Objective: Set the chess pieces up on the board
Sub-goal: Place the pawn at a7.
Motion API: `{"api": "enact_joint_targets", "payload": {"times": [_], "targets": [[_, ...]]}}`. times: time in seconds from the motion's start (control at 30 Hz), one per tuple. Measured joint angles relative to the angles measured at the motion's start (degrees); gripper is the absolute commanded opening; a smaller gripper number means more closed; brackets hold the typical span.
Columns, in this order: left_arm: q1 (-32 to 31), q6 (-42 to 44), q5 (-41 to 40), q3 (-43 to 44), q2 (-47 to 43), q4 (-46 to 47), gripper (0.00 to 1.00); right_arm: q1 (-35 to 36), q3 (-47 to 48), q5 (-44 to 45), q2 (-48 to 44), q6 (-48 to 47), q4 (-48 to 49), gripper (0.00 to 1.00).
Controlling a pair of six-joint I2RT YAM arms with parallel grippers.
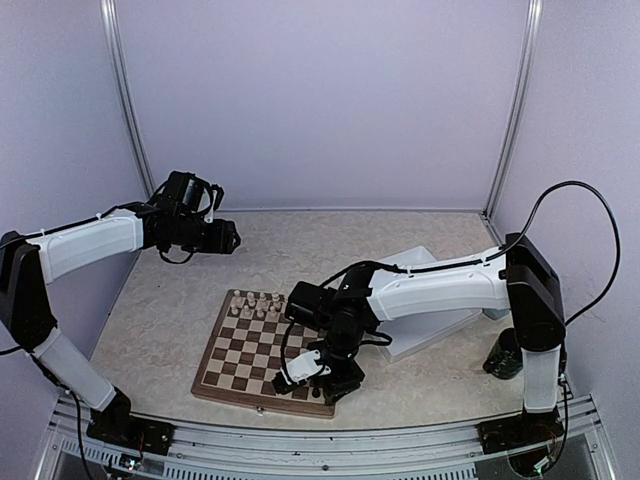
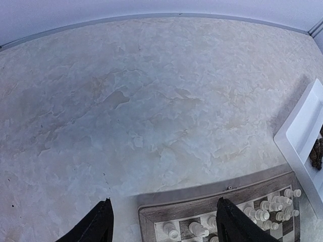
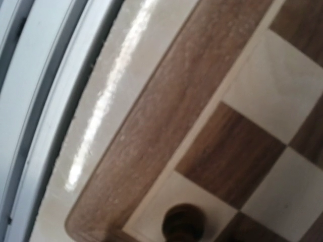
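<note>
The board [image 1: 240,350] lies in front of the arms, with cream chess pieces [image 1: 256,303] along its far rows. My right gripper [image 1: 325,380] is low over the board's near right corner. The right wrist view shows the board's rim [image 3: 166,101] very close and one dark piece [image 3: 182,222] on a light corner square at the bottom edge; the fingers do not show. My left gripper [image 1: 225,237] hangs open and empty above the table beyond the board's far left corner [image 2: 166,212]. Its fingers [image 2: 98,227] frame cream pieces [image 2: 197,229].
A white tray [image 1: 430,300] stands right of the board, under the right arm; it also shows in the left wrist view [image 2: 303,136] with dark pieces [image 2: 317,154] in it. Purple walls close the back and sides. A metal rail [image 3: 45,101] runs along the near edge.
</note>
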Motion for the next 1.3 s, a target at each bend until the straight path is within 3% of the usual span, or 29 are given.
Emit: {"api": "enact_joint_targets", "payload": {"times": [0.33, 0.5, 0.67, 1.3], "targets": [[0.0, 0.0, 0.0, 0.0, 0.0, 0.0, 0.69, 0.0, 0.0, 0.0, 0.0, 0.6, 1.3, 0.37], [0.0, 0.0, 0.0, 0.0, 0.0, 0.0, 0.69, 0.0, 0.2, -0.2, 0.0, 1.3, 2.1, 0.19], [0.0, 0.0, 0.1, 0.0, 0.0, 0.0, 0.69, 0.0, 0.7, -0.2, 0.0, 2.2, 3.2, 0.08], [0.0, 0.0, 0.8, 0.0, 0.0, 0.0, 0.69, -0.4, -2.0, 5.1, -2.0, 1.9, 5.9, 0.04]]}}
